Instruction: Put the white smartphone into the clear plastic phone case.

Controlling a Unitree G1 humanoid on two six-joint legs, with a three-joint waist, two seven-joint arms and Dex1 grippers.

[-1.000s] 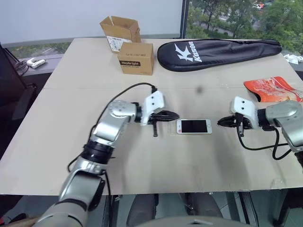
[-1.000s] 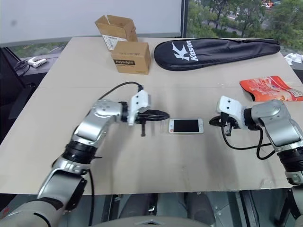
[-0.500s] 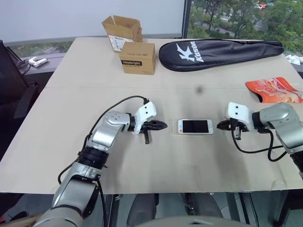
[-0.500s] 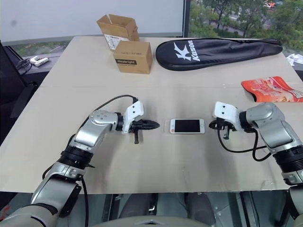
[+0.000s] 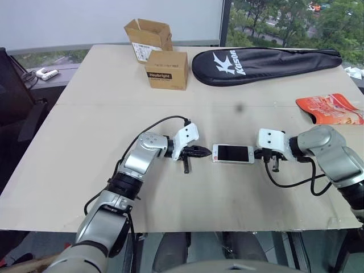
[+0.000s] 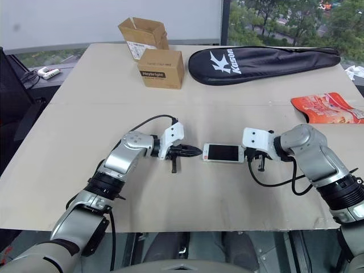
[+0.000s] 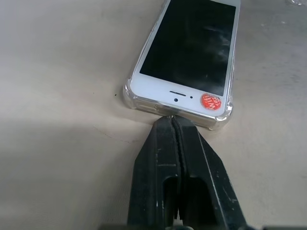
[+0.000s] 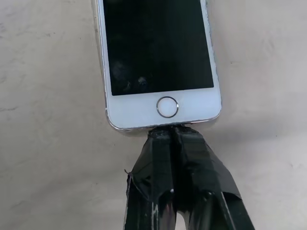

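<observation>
The white smartphone (image 5: 233, 153) lies flat, screen up, mid-counter (image 5: 85, 170), with a gripper at each short end. In the left wrist view the clear plastic phone case (image 7: 132, 98) shows as a see-through rim round the earpiece end (corner bumps visible), so the phone looks at least partly seated already.

Left gripper (image 7: 173, 125): fingers pressed tight together, holding nothing, tips touching the case's end edge. Right gripper (image 8: 170, 132): likewise closed and empty, tips against the home-button end of the phone; can't tell whether the case rim wraps that end.

Step in hand, as I read it: the final seating, w/ both closed tips squeezing phone and case from opposite ends. The next move probably calls for a gentle inward or downward press at whichever end sits proud, keeping the tips low so they don't ride up over the glass and skid the phone across the counter.
</observation>
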